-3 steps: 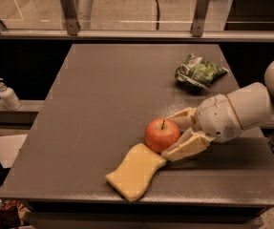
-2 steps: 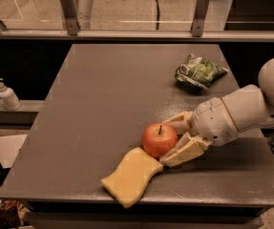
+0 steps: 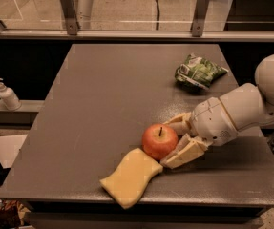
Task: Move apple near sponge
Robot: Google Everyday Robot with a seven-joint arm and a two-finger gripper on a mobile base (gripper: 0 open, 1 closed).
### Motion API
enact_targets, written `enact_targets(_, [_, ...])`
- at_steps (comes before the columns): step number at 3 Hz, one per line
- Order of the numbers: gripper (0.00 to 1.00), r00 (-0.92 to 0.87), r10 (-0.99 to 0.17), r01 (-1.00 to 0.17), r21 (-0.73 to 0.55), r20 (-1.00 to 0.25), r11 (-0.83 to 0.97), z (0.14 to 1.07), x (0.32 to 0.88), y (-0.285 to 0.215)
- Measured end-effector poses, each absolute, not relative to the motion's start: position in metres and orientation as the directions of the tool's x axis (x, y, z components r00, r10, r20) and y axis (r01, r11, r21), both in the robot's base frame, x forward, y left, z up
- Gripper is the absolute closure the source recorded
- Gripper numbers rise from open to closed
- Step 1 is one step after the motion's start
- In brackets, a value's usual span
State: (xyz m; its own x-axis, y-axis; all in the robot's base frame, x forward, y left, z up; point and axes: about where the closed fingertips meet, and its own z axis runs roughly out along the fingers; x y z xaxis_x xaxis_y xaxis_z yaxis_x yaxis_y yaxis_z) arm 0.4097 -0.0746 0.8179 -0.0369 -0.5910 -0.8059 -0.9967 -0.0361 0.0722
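The gripper (image 3: 170,143) is sitting low on the right of the frame, just above the near edge of the dark grey table (image 3: 108,89). It is reaching in from the right on a bulky white arm (image 3: 244,109). Its cream-coloured fingers (image 3: 188,151) are resting against the apple (image 3: 159,141): one is pressing against the fruit's upper right side and the other is running along its lower right side, but the jaws are not grasping the apple between them.

The apple is resting upright on the tabletop a little right of centre and in the lower half of the picture, with its short dark stem pointing up. The sponge (image 3: 131,178) is lying flat directly below and to the left of it, stretching diagonally toward the lower left, close to the table's front edge. Its upper right corner appears to be touching the base of the apple, and the tip of the lower finger is coming down just beside that same corner.

A crumpled green-and-white snack bag (image 3: 199,72) is lying well apart from them in the upper right part of the table. Off the table, at the left edge of the frame, a white pump bottle (image 3: 6,95) is standing on a ledge (image 3: 12,107).
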Motion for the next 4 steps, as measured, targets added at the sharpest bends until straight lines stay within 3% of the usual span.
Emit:
enact_targets(2, [0.05, -0.024, -0.594, -0.997, 0.065, -0.804, -0.048, 0.8241, 0.4115, -0.0752])
enact_targets(4, [0.00, -0.025, -0.595, -0.996, 0.068, -0.803, -0.049, 0.8238, 0.4111, -0.0754])
